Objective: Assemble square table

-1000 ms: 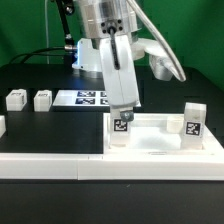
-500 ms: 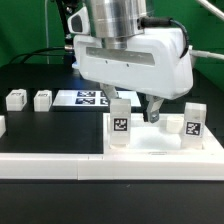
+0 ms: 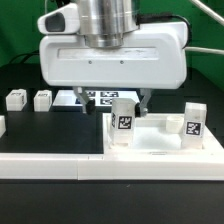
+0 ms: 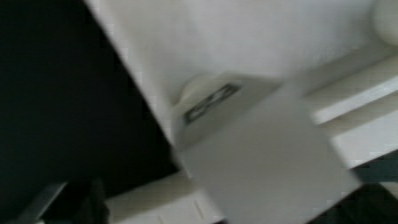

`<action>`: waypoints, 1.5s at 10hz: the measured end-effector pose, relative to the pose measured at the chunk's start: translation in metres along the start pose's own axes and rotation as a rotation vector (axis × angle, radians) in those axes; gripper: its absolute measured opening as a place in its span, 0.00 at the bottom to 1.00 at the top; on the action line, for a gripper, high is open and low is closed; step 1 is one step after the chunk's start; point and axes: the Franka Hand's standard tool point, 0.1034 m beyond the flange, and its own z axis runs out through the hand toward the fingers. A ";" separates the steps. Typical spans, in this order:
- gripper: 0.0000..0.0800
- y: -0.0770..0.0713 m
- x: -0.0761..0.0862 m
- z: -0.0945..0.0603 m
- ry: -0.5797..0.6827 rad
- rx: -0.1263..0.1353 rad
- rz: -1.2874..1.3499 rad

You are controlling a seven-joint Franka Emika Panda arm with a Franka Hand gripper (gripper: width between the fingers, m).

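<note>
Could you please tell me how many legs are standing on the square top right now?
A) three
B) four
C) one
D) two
D: a tagged leg stands on the top at the exterior view's left, and a second leg stands at its right.

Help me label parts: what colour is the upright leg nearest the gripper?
The leg is white with a black-white tag; clearest in the exterior view.
</note>
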 end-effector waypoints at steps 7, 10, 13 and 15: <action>0.81 -0.013 -0.010 0.010 -0.004 0.001 -0.200; 0.43 -0.013 -0.010 0.010 -0.003 0.001 -0.117; 0.36 -0.010 -0.010 0.011 -0.003 -0.001 0.120; 0.36 -0.009 -0.010 0.011 -0.003 -0.003 0.253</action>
